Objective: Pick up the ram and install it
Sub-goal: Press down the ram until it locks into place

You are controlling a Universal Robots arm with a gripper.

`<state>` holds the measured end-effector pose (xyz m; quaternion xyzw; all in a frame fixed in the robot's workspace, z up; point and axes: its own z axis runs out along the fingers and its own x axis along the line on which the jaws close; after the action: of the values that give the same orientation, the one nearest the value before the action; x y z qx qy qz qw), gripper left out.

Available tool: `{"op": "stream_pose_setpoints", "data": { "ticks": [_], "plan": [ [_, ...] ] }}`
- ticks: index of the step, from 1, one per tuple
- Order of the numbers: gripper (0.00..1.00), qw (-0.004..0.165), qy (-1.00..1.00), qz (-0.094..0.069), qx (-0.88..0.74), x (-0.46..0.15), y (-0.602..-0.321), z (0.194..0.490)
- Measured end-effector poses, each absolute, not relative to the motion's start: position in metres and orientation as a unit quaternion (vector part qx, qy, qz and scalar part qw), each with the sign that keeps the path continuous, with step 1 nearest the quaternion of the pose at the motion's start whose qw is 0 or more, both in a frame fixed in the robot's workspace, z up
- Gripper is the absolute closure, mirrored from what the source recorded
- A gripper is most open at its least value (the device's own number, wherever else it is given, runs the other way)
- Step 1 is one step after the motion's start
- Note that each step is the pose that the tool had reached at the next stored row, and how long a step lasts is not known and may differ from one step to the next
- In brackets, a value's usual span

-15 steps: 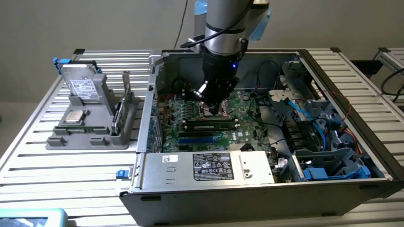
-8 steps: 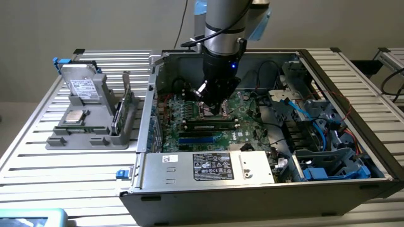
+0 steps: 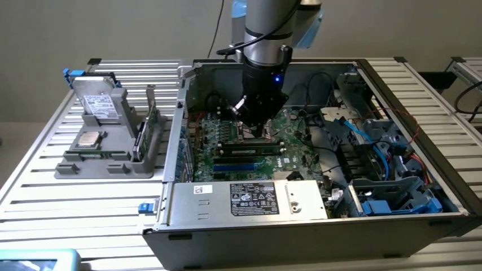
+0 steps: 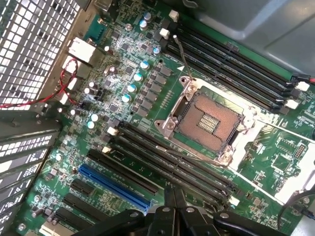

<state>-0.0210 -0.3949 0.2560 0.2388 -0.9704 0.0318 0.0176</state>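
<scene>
A ram stick point(image 3: 252, 151), dark with a small white label, lies along a black slot on the green motherboard point(image 3: 226, 132) inside the open computer case. My gripper point(image 3: 252, 134) hangs just above the board beside that stick, next to the processor socket. In the wrist view the gripper point(image 4: 174, 204) is shut, its two dark fingers pressed together with nothing between them. They stand over the bank of long black memory slots point(image 4: 172, 164) beside the empty processor socket point(image 4: 211, 123). From the wrist view I cannot tell which slot holds the stick.
A grey fixture point(image 3: 90, 164) on the slatted table at the exterior view's left carries a hard drive point(image 3: 99, 104), a silver processor chip point(image 3: 90, 139) and an upright green board point(image 3: 141, 141). Case walls point(image 3: 301, 237), cables point(image 3: 354, 135) and a blue slot point(image 4: 115, 187) surround the gripper.
</scene>
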Motion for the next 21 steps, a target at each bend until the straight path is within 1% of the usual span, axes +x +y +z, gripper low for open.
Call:
{"op": "stream_pose_setpoints", "data": {
  "ticks": [21],
  "plan": [
    [0.89,0.017,-0.989,0.050,0.139,-0.0210,-0.3949,0.2560]
  ]
}}
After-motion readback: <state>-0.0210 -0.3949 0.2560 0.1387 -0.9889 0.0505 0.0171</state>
